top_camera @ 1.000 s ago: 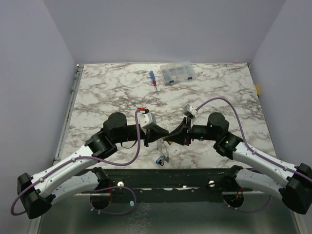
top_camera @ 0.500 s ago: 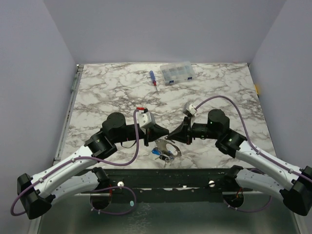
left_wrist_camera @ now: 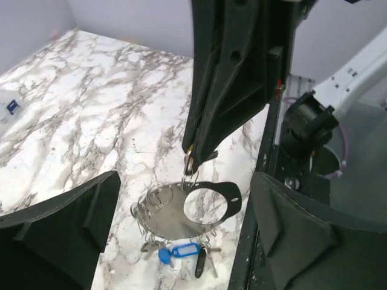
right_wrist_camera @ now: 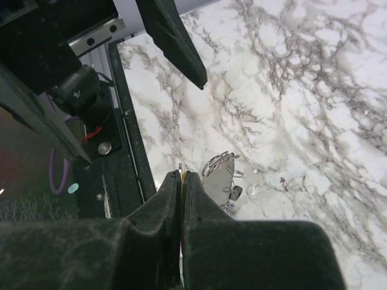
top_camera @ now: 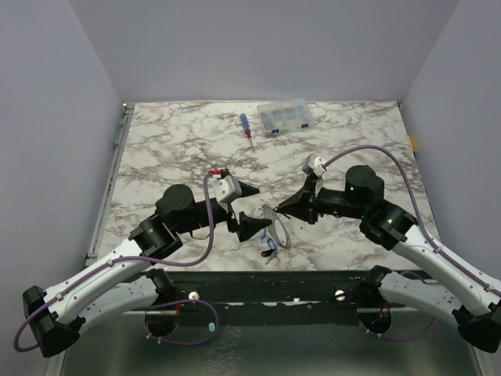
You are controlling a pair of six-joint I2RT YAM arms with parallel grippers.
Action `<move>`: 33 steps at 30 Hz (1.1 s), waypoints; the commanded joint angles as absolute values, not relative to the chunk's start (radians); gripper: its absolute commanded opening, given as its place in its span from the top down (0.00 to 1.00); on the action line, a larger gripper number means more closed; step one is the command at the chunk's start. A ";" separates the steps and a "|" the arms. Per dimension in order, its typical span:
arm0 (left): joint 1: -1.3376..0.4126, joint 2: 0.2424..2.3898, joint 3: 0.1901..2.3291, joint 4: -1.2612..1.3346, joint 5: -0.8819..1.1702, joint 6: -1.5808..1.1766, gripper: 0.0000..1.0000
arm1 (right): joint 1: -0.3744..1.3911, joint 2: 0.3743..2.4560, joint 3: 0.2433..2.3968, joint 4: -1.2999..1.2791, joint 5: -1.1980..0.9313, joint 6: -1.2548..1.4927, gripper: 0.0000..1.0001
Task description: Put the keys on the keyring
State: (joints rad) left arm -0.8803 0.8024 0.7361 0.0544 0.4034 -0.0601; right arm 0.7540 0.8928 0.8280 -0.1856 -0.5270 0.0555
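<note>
With the right gripper (left_wrist_camera: 193, 158) seemingly pinching the keyring (left_wrist_camera: 166, 214), the wide-open left gripper (top_camera: 250, 209) should back away from the keys (left_wrist_camera: 181, 251) dangling beneath it.

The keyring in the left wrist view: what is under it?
Under the keyring hang the keys: a blue head and a black one show. Any others behind them are covered.

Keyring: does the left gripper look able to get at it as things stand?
Probably yes: the left gripper is open and faces the keyring with nothing between; the shut right gripper pinches only its top.
</note>
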 commanded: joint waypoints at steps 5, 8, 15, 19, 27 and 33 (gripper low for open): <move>-0.881 0.713 0.684 -0.032 0.063 -0.036 0.01 | 0.761 0.853 1.049 -0.304 -0.403 -0.025 0.99; -0.881 0.684 0.651 -0.052 -0.150 -0.047 0.01 | 0.761 0.850 1.115 -0.308 -0.318 -0.026 0.99; -0.881 0.596 0.604 -0.110 -0.352 -0.043 0.01 | 0.761 0.928 1.188 -0.266 -0.152 -0.009 0.99; -0.881 0.521 0.545 -0.113 -0.415 -0.058 0.01 | 0.762 1.014 1.207 -0.230 -0.134 0.011 0.99; -0.881 0.407 0.487 -0.106 -0.423 -0.009 0.01 | 0.762 1.302 1.343 -0.145 -0.172 0.083 0.99; -0.881 0.373 0.477 -0.099 -0.423 -0.015 0.03 | 0.768 1.543 1.620 -0.132 -0.239 0.115 1.00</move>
